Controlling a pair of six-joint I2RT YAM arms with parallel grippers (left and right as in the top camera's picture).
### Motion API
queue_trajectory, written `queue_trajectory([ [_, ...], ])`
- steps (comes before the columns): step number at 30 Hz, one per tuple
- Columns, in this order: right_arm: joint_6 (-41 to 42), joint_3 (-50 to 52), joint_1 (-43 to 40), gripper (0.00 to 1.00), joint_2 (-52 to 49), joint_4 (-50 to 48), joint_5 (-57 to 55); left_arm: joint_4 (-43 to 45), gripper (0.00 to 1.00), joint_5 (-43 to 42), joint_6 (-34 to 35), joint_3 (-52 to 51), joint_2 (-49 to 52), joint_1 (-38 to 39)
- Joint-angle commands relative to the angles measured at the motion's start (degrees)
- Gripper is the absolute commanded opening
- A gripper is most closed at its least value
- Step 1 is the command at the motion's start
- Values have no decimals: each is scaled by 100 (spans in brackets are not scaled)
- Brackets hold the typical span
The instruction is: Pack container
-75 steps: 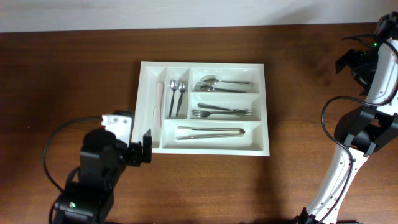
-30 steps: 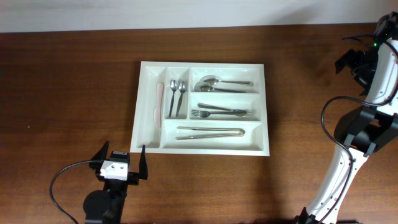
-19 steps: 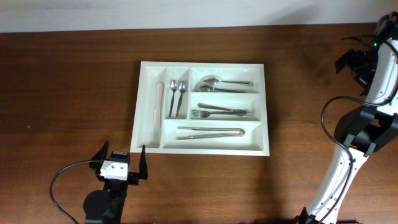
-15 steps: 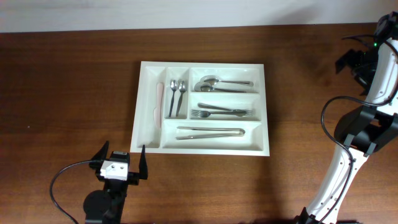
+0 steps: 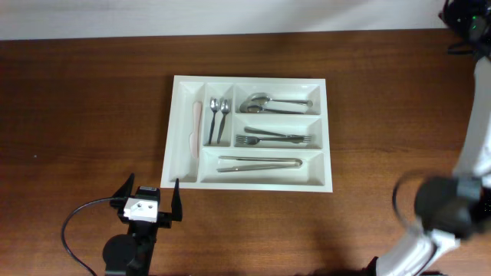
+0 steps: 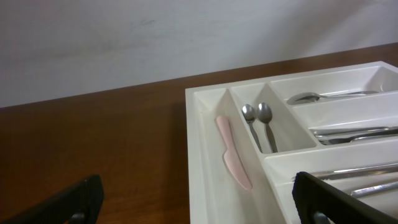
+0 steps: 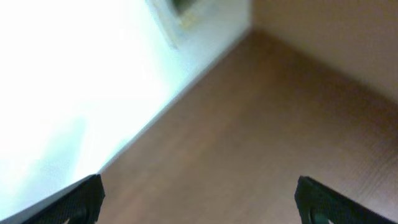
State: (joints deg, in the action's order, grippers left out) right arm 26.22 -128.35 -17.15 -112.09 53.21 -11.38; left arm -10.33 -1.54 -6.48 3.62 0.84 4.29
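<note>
The container (image 5: 249, 77) is a white five-compartment tray in mid-table. A pink knife (image 5: 196, 126) lies in its leftmost narrow compartment and two small spoons (image 5: 219, 115) lie in the second. The wide compartments hold large spoons (image 5: 268, 101), forks (image 5: 276, 138) and long metal pieces (image 5: 261, 162). My left gripper (image 5: 151, 186) is open and empty, just in front of the tray's front left corner. In the left wrist view, the left gripper (image 6: 199, 199) faces the tray (image 6: 196, 124) and the pink knife (image 6: 231, 155). My right gripper (image 7: 199, 202) is open and empty, far from the tray.
The right arm (image 5: 482, 115) stands tall along the table's right edge, its wrist at the far right corner. The right wrist view is blurred and shows only brown wood (image 7: 280, 124) and a white wall (image 7: 74, 81). The wall runs along the table's back edge.
The left arm lowered a little just in front of the tray's front left corner, then stayed still. The right arm has just swung upward, its wrist now at the far right corner.
</note>
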Motion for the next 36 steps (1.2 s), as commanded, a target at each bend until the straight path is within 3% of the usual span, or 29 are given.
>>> queue_trajectory([
  [1,-50,1812,380,99,1510,-763,-142,26,99,-81,-90,-59,-55,-35],
  [10,-48,5954,1001,99,5174,-2546,-133,26,99,-81,-90,-59,-55,-35],
  [15,-50,7635,1344,99,7027,-3357,-133,26,99,-81,-90,-59,-55,-35],
  [26,-72,9831,2317,99,9672,-3794,-245,26,99,-81,-90,-59,-55,-35],
  [36,-74,11320,2474,99,10834,-4474,-289,26,99,-81,-90,-59,-55,-35],
])
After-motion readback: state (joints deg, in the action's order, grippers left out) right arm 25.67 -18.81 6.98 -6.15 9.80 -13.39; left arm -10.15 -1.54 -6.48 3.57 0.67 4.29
